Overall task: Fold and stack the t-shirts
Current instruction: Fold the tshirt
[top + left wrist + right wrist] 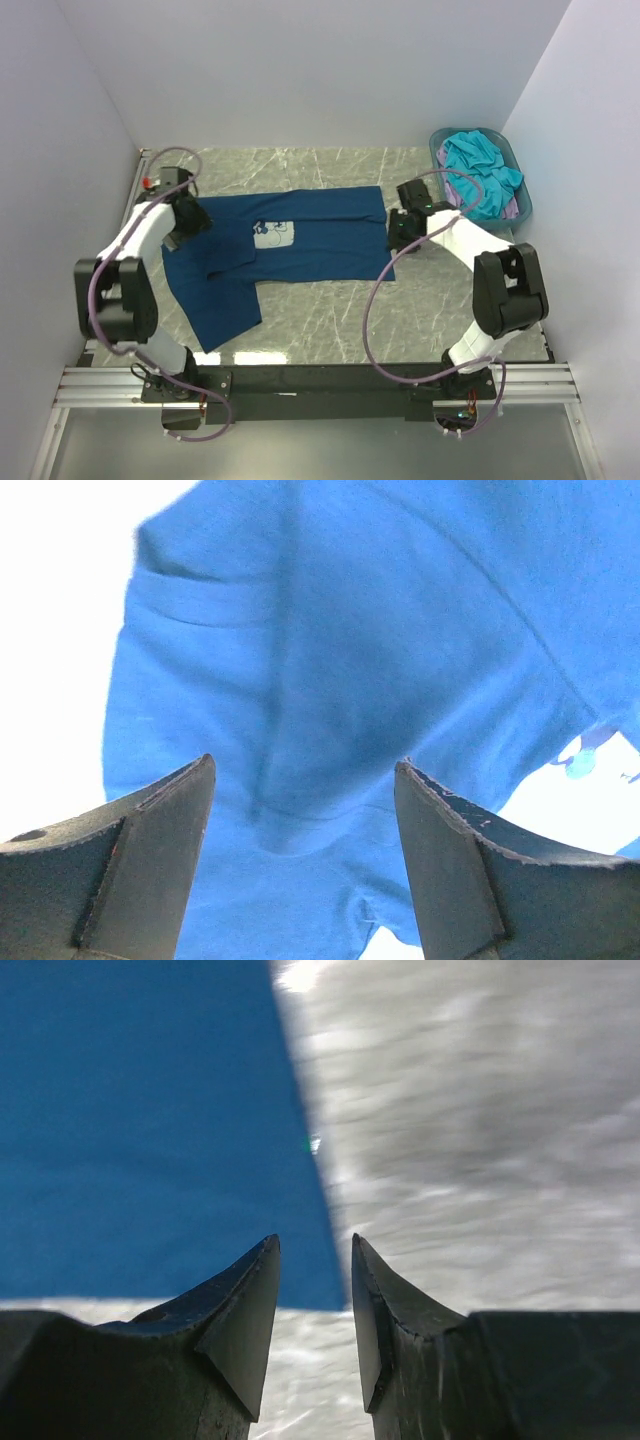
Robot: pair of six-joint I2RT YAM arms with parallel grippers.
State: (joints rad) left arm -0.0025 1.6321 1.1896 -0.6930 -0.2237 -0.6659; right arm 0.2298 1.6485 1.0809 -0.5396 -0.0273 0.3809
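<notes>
The navy t-shirt (pixel 300 240) lies partly folded mid-table. Its right hem corner sits just ahead of the right fingers (pixel 235 1330), which stand slightly apart and grip nothing, and the left fingers (pixel 140 860) hang wide open over its left sleeve. Bare marbled table (pixel 330 330) shows nearer and farther than the shirt, white walls close three sides, and the basket (pixel 526 200) with the turquoise t-shirt (pixel 480 170) and lilac t-shirt (pixel 512 208) fills the far right corner.

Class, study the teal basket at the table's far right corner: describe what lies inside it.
Inside the basket, a crumpled turquoise t-shirt lies on top, and a pale lilac t-shirt peeks out beneath it. Anything deeper is covered.
</notes>
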